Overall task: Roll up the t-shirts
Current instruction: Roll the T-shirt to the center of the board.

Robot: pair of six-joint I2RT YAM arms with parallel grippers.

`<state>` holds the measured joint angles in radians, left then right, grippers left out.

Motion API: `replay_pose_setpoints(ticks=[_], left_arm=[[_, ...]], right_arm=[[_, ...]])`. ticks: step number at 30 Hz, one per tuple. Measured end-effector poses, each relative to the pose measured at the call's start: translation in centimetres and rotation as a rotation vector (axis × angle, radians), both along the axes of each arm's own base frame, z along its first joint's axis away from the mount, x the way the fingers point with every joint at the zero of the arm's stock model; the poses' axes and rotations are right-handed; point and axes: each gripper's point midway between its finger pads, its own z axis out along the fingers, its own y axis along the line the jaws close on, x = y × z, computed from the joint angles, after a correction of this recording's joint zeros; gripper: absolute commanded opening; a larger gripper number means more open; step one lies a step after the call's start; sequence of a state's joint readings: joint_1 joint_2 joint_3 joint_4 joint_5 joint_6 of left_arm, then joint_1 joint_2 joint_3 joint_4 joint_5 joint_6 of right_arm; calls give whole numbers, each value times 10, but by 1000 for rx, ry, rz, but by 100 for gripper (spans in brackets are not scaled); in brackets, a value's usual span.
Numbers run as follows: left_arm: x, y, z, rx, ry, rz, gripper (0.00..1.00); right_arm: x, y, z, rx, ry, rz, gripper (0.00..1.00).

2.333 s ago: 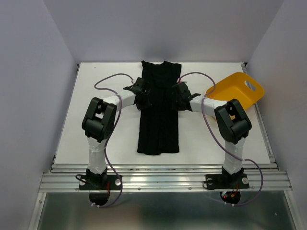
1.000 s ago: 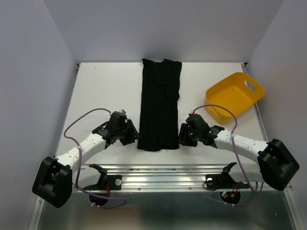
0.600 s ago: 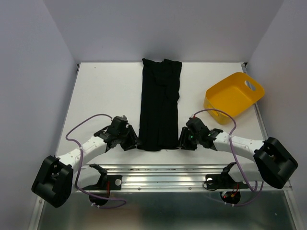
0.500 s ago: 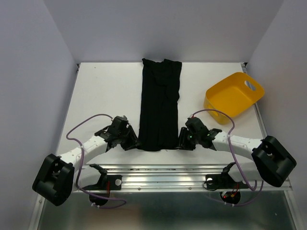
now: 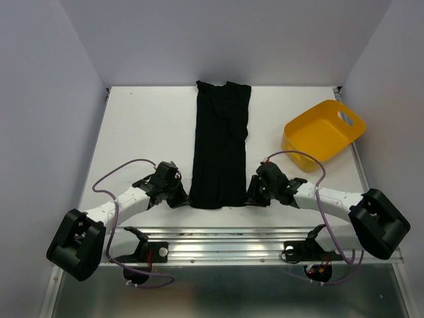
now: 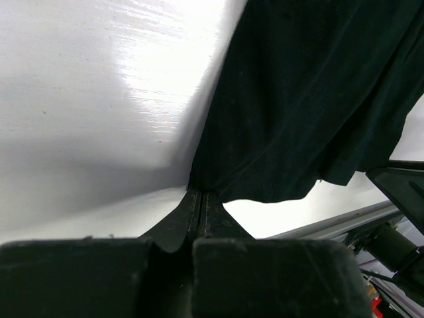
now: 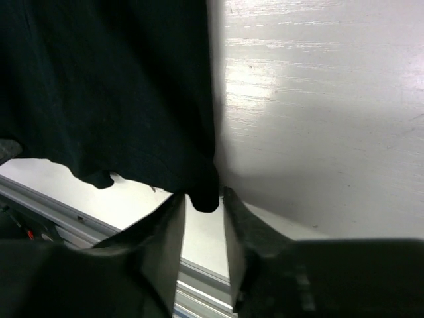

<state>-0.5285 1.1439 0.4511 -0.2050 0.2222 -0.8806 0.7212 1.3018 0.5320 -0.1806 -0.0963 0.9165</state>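
**A:** One t-shirt on the worktop [image 5: 146, 132], then? Why does it lie that way?

**B:** Yes, we see just one black t-shirt [image 5: 220, 142]. It is folded into a long narrow strip that runs from the far edge of the worktop toward our bases. We judge that the shape is there for the roll: take the near end and turn it over, away from us.

**A:** And the yellow tub [image 5: 311, 154]?

**B:** It sits upright, well apart on the right of the strip and out of the rolling path. We guess the finished rolls go into it.

**A:** Why do our grippers come in low from either side?

**B:** That way each one meets a near corner without covering the cloth between them. Our left gripper [image 5: 184, 198] is at the near-left corner. Its fingers are pressed together, and in the wrist view the cloth's corner is caught at their tips. Our right gripper [image 5: 251, 197] is at the near-right corner. Its fingers stand a little apart with the corner hanging between them, and we cannot tell whether they press it.

**A:** So what matters next?

**B:** We think the right side needs a firm pinch before either corner is lifted. Otherwise the near edge would skew and the roll would start crooked.
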Motion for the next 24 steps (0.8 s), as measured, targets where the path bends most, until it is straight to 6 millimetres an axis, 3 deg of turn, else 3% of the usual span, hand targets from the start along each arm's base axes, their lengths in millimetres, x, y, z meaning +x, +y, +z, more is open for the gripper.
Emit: replay_pose_setpoints(ticks=[6,8,12,18,21,22,24], left_arm=[[0,0,0,-3,2,3,0],[0,0,1,-4,1,5,0],[1,-1,2,-11,-1,12,0],[0,-1,2,-12,2,16,0],[-1,0,1,-10,5,17,0],[-1,0,1,-10,5,17,0],[-1,0,0,-10,7,18,0]], right_arm=[[-1,-1,1,-1,1,1,47],[-1,-1,1,-3,3,1,54],[2,1,4,2,-6,3,53],[4,3,0,0,-4,3,33],[4,4,-3,-4,6,1,18],[4,4,-3,-4,6,1,9],[4,4,-3,-2,7,1,3]])
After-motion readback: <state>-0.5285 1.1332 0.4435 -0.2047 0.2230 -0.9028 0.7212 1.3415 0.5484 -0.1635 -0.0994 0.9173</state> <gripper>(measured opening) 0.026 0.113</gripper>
